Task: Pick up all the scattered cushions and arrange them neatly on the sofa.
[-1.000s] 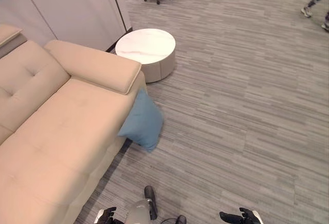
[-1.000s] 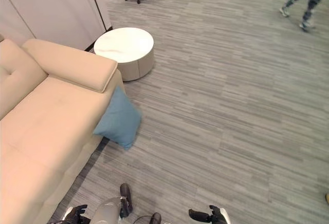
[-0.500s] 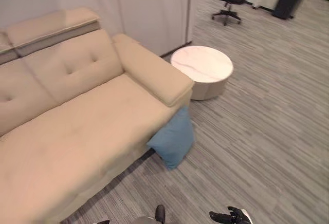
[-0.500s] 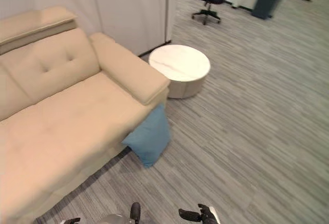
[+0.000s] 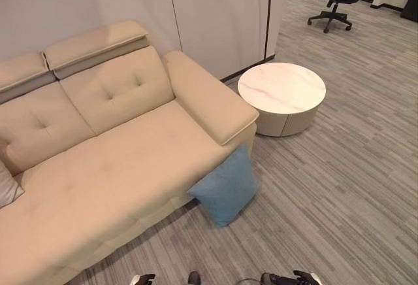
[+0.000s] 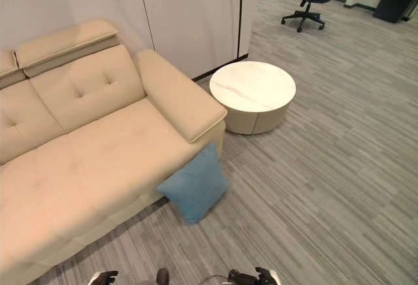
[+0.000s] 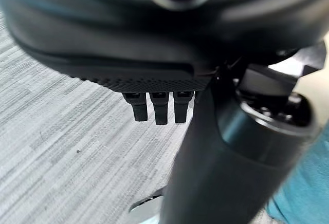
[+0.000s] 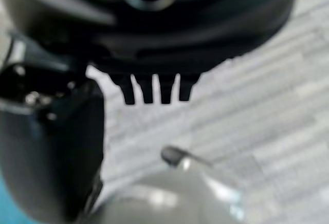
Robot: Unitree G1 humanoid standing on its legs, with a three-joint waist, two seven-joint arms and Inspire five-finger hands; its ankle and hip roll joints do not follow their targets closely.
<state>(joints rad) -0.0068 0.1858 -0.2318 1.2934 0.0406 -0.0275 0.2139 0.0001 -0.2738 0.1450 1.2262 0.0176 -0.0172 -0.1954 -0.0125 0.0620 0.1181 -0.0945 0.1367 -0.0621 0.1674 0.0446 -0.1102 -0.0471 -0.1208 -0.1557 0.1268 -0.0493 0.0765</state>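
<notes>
- Swinging toward the sofa (image 5: 124,167), the head camera has brought more of the seat and a pale cushion (image 5: 8,185) at its far-left end into frame; the blue cushion (image 5: 225,187) itself appears unmoved.
- Blue cushion stands on edge on the floor, leaning against the sofa's front corner below the armrest, near the round white surface (image 5: 282,87).
- One corner points down; its long axis runs roughly upright.
- Left hand (image 5: 142,278) and right hand (image 5: 287,278) hang low, fingers straight, holding nothing.
- Best approach: step closer, then grasp the upper edge.

A blue cushion (image 5: 225,187) leans against the beige sofa (image 5: 111,167).
</notes>
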